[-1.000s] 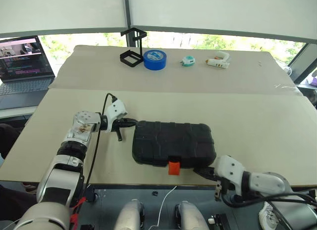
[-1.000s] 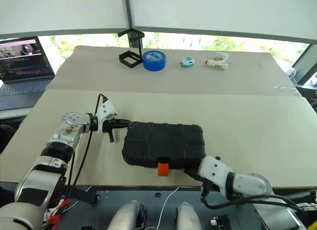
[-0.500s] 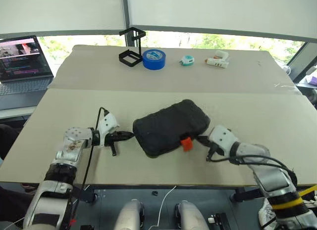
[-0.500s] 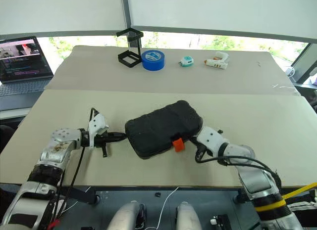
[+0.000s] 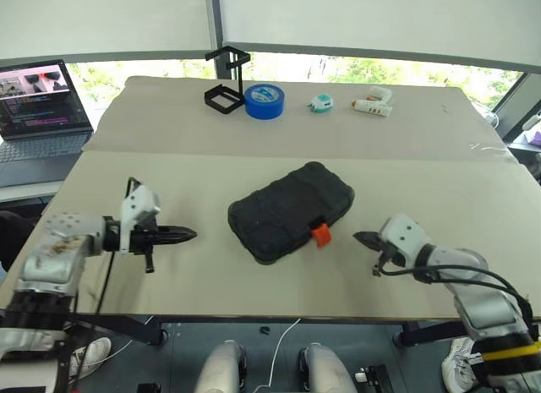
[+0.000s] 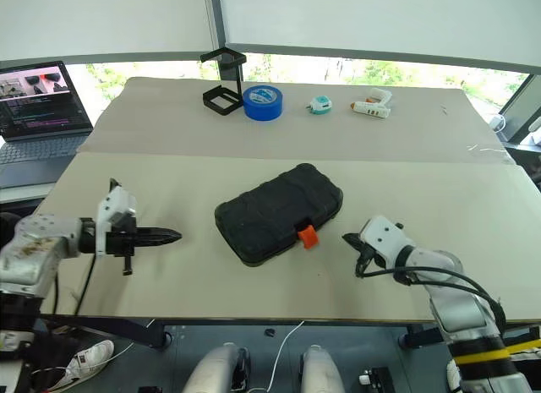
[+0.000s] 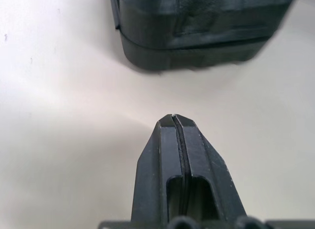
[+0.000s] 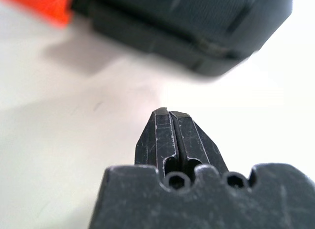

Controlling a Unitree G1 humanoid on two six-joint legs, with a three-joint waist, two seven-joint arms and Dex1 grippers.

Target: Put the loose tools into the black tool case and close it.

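The black tool case (image 5: 292, 209) lies shut on the table's near half, turned at a slant, with its orange latch (image 5: 320, 235) facing the front edge. The loose tools are out of view. To the left of the case, a hand's width away, my left gripper (image 5: 190, 235) is shut with nothing in it and points at the case; the left wrist view shows its closed tips (image 7: 173, 117) short of the case's end (image 7: 197, 27). To the right of the latch, my right gripper (image 5: 358, 236) is shut, holds nothing and is clear of the case (image 8: 197, 22).
Along the table's far edge stand a black wire-frame stand (image 5: 226, 89), a big blue tape roll (image 5: 264, 100), a small teal-and-white round object (image 5: 320, 103) and a white glue gun (image 5: 373, 104). An open laptop (image 5: 38, 106) sits off the table's left side.
The case has swung from square with the front edge to a slant and sits farther from the edge. Both shut grippers have drawn away from it, the left leftward, the right rightward.
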